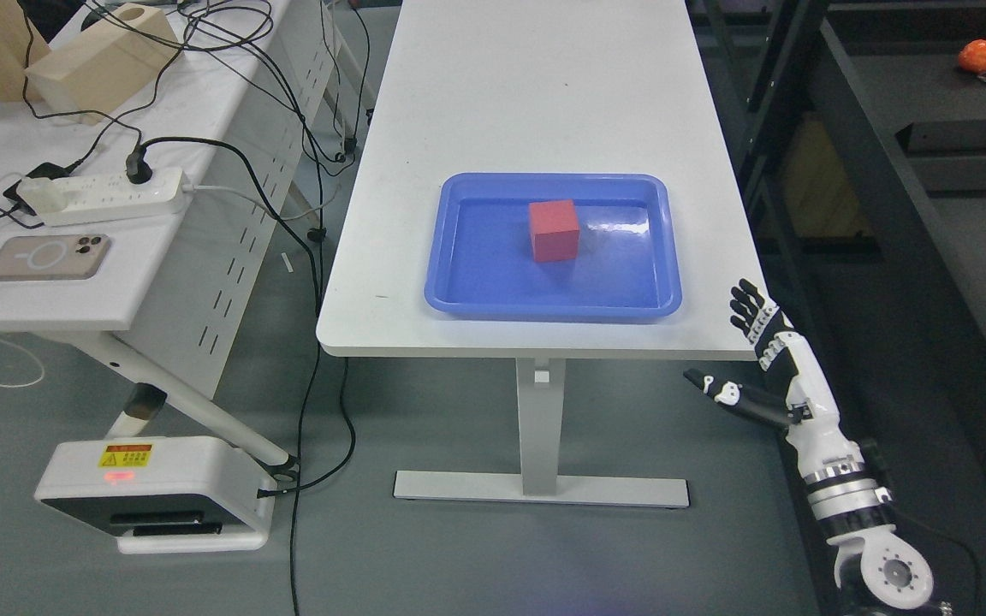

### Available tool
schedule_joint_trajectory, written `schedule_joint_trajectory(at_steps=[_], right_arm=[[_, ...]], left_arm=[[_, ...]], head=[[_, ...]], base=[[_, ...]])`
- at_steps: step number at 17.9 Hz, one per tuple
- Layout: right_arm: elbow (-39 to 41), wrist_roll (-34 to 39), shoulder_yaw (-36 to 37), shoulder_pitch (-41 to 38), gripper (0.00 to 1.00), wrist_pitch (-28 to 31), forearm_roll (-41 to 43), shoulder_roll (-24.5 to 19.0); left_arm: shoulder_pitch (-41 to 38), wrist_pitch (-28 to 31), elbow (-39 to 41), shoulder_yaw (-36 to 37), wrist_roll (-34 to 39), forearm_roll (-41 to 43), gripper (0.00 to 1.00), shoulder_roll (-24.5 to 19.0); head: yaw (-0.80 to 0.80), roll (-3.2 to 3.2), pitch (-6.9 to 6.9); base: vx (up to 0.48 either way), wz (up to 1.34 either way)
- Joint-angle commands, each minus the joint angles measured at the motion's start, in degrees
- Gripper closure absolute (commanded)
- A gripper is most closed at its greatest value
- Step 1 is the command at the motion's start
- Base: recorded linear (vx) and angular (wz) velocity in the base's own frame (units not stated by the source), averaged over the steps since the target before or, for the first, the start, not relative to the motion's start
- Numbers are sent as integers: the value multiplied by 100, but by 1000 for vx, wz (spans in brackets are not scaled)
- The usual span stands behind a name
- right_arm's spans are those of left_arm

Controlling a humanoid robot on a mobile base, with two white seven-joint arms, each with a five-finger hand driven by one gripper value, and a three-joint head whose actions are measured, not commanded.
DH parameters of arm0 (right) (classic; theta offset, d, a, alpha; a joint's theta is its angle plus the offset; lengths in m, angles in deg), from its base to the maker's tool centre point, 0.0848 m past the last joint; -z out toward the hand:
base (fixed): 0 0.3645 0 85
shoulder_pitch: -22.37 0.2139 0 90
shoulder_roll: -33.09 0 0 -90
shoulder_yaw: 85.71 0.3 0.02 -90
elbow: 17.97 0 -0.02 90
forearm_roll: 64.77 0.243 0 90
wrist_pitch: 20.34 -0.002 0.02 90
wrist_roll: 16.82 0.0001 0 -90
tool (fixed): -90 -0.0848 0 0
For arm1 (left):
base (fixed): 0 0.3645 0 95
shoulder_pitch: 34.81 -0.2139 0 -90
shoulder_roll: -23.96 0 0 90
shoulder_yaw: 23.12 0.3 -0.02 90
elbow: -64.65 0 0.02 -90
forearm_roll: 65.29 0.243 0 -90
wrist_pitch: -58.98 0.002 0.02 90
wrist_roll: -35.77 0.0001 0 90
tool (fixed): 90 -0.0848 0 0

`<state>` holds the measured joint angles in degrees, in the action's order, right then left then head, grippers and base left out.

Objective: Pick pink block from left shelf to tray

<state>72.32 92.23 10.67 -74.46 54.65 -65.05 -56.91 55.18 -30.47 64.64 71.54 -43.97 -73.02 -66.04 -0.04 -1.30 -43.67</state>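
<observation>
The pinkish-red solid cube block (554, 229) sat inside the shallow blue plastic tray (459, 295), near its middle, resting flat and touching nothing else. The tray lay on the white rectangular desk (527, 94), close to the near edge. The right robot hand (745, 355) hung off the desk's near right corner, below and to the right of the block, well apart from it. Its fingers (747, 304) were extended and spread, thumb out to the left, holding nothing. No left arm appeared. Judged from this, placement looked complete.

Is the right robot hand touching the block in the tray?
Apart. The head view shows the right robot hand off the table's near right corner, empty, while the block sits inside the blue tray.
</observation>
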Motion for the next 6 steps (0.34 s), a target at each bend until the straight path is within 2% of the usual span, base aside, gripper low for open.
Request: schedule_joint_trajectory(at_steps=[1, 6], right_arm=[[7, 81, 66, -65, 1, 24, -147, 100], [7, 82, 66, -56, 1, 24, -147, 100]], left_arm=[[168, -2, 100, 0, 2, 0, 0, -100], [168, -2, 100, 0, 2, 0, 0, -100]], head=[[0, 0, 0], [0, 0, 0]], base=[[-58, 16], [-8, -24]])
